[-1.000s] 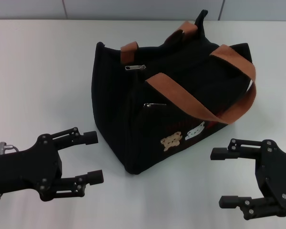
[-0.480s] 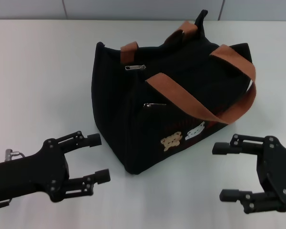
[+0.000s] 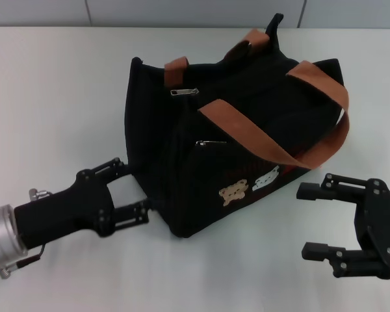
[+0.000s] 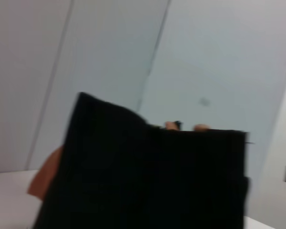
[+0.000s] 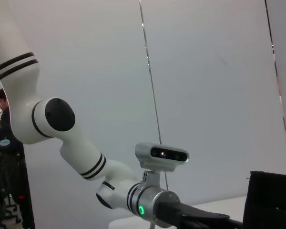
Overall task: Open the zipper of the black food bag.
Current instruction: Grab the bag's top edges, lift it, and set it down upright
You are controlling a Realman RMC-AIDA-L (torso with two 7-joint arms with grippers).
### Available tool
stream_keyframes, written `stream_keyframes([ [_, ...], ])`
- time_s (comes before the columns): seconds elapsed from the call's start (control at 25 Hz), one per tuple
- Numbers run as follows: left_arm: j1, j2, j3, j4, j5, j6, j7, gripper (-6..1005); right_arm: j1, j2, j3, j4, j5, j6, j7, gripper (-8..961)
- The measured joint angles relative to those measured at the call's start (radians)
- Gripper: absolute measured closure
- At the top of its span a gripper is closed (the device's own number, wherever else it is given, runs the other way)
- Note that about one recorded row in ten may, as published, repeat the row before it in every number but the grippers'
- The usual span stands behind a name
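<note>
At the black food bag's [image 3: 247, 136] end, left claw [image 3: 135, 192] spread wide, touching it

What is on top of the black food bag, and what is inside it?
On top of the black food bag lie its two orange-brown straps and the zipper, with its silver pull showing. The bag's inside is covered, so nothing can be said of its contents.

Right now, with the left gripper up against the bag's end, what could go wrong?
1. The left gripper is open at the black food bag's lower end; pushing on could slide the bag rather than brace it.
2. The zipper's silver pull lies on top, well above both grippers, so a reach from here could snag the orange-brown strap.
3. The right gripper is open and clear of the bag, so nothing holds that side.
</note>
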Motion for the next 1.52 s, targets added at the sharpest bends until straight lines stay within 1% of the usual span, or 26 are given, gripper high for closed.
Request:
stream_keyframes([
  [0.12,-0.004,0.000,0.000,-0.012,-0.013,-0.023,0.001,174,-0.010,0.000,0.003,0.000,0.000,0.000,0.000,186],
  [0.16,-0.014,0.000,0.000,-0.037,-0.035,-0.060,0.001,175,-0.012,0.000,0.005,0.000,0.000,0.000,0.000,186],
  [0.2,-0.014,0.000,0.000,-0.037,-0.035,-0.060,0.001,177,-0.015,0.000,0.007,0.000,0.000,0.000,0.000,186],
  [0.24,-0.034,0.000,0.001,-0.073,-0.049,-0.076,0.002,178,-0.016,0.000,0.007,0.000,0.000,0.000,0.000,186],
  [0.28,-0.034,0.000,0.001,-0.073,-0.049,-0.076,0.002,180,-0.017,0.000,0.008,0.000,0.000,0.000,0.000,186],
  [0.32,-0.051,-0.001,0.005,-0.095,-0.050,-0.073,0.002,181,-0.018,0.000,0.008,0.001,0.000,0.000,0.000,186],
  [0.48,-0.051,-0.001,0.005,-0.095,-0.050,-0.073,0.002,187,-0.027,0.000,0.008,0.001,0.000,0.001,0.000,186],
  [0.52,-0.081,-0.003,0.007,-0.137,-0.048,-0.074,0.014,189,-0.029,0.000,0.008,0.002,0.000,0.001,0.000,186],
  [0.56,-0.089,-0.003,0.008,-0.153,-0.046,-0.077,0.028,190,-0.030,0.000,0.008,0.002,0.000,0.001,-0.001,186],
  [0.8,-0.082,0.000,0.006,-0.155,-0.047,-0.044,0.032,199,-0.042,0.000,0.018,0.002,0.000,0.001,-0.007,186],
  [0.88,-0.070,-0.001,0.004,-0.155,-0.048,-0.003,0.044,202,-0.043,0.000,0.022,0.002,0.000,0.002,-0.007,186],
  [1.0,-0.071,-0.003,0.005,-0.170,-0.049,-0.012,0.065,207,-0.043,0.003,0.023,0.003,0.000,0.002,-0.007,186],
  [1.04,-0.087,-0.006,0.007,-0.216,-0.048,-0.055,0.104,208,-0.042,0.005,0.023,0.003,0.000,0.001,-0.007,186],
  [1.2,-0.108,-0.007,0.004,-0.285,-0.048,-0.118,0.167,214,-0.040,0.012,0.023,0.003,0.000,0.001,-0.006,187],
  [1.32,-0.108,-0.007,-0.028,-0.321,-0.052,-0.155,0.224,219,-0.040,0.013,0.023,0.003,0.000,0.001,-0.004,187],
  [1.52,-0.093,-0.008,-0.077,-0.343,-0.052,-0.186,0.279,226,-0.043,0.013,0.023,0.003,0.000,0.005,-0.002,187],
])
